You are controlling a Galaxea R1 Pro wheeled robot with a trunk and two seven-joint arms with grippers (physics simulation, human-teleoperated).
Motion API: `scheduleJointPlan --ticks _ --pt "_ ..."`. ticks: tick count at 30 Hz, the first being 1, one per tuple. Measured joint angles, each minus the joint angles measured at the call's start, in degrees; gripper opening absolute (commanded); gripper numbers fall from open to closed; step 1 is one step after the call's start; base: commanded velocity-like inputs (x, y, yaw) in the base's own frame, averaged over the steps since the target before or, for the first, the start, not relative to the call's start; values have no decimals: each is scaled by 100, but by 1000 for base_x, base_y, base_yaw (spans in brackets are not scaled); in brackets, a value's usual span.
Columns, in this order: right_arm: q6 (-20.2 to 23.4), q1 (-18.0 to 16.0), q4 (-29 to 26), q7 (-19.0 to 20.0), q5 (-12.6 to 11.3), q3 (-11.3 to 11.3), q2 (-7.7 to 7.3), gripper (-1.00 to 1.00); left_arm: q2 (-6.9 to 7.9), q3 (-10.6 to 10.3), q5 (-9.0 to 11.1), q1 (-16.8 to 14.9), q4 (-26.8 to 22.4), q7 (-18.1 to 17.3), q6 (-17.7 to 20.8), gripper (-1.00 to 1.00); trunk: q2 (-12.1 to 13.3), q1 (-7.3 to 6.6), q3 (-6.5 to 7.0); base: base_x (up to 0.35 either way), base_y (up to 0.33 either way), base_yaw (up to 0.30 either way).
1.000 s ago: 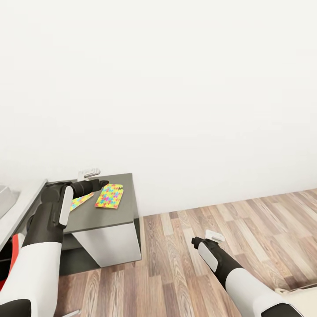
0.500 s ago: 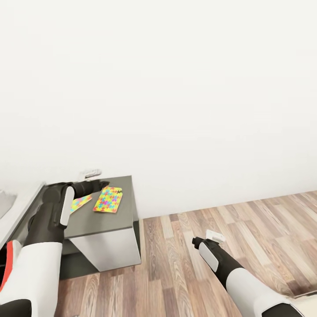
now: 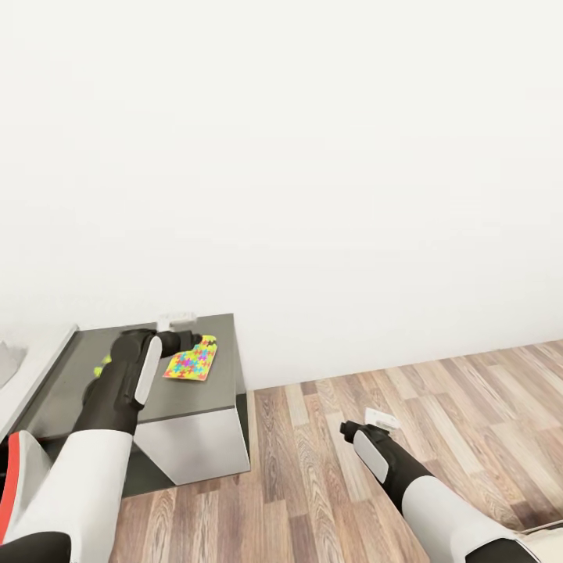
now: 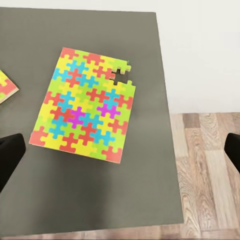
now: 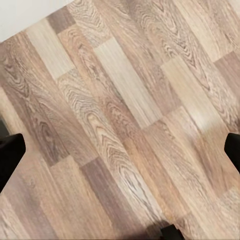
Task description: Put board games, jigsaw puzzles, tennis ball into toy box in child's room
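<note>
A jigsaw puzzle (image 3: 190,360) (image 4: 85,105) of yellow, pink, blue and green pieces lies flat on the dark grey cabinet top (image 3: 211,391) (image 4: 75,200). A second jigsaw puzzle (image 3: 102,365) (image 4: 6,86) lies beside it, mostly hidden behind my left forearm. My left gripper (image 3: 178,319) (image 4: 120,155) hovers above the first puzzle, open, its fingertips (image 4: 10,157) spread wide with nothing between them. My right gripper (image 3: 381,418) (image 5: 120,150) hangs open over the wood floor (image 5: 125,115). A sliver of the light grey toy box (image 3: 5,361) shows at the far left on the pale table (image 3: 43,356).
A white wall (image 3: 313,156) rises right behind the cabinet. The cabinet's white side panel (image 3: 195,438) drops to the plank floor (image 3: 438,407), which stretches off to the right. A beige corner (image 3: 547,536) shows at the lower right.
My left arm has swung to the right over the cabinet top, now covering most of the left puzzle and hovering over the right one. The right arm has held still.
</note>
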Motion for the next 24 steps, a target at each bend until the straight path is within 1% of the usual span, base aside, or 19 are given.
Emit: scheduleJointPlan --ticks 6,7,9,10,14,19,21,22,24 --pt "3 -1 1 269 23 -2 -9 100 -91 -13 3 -1 156 486 -218 100 0 0 0 0 0 0" --pt "3 -1 1 310 24 -5 -12 100 -123 -14 5 -1 205 617 -285 100 0 0 0 0 0 0" --pt "3 -1 1 338 25 -4 -14 100 -165 -15 5 -1 267 753 -354 100 0 0 0 0 0 0" --pt "4 -1 1 355 24 -3 -15 100 -215 -15 7 -3 335 871 -421 100 0 0 0 0 0 0" --pt "4 -1 2 376 29 -4 -16 100 -301 -15 6 -8 480 1072 -546 100 0 0 0 0 0 0" --pt "11 7 -23 428 25 0 -30 100 -330 -21 19 -10 543 1128 -602 100 0 0 0 0 0 0" --pt "23 13 -41 570 30 1 -57 100 -333 -23 21 -10 551 1127 -609 100 0 0 0 0 0 0" --pt "30 16 -46 651 33 1 -82 100 -333 -23 21 -10 552 1124 -611 100 0 0 0 0 0 0" --pt "88 20 -64 996 13 19 -232 100 -337 -24 26 -10 555 1117 -614 100 0 0 0 0 0 0"
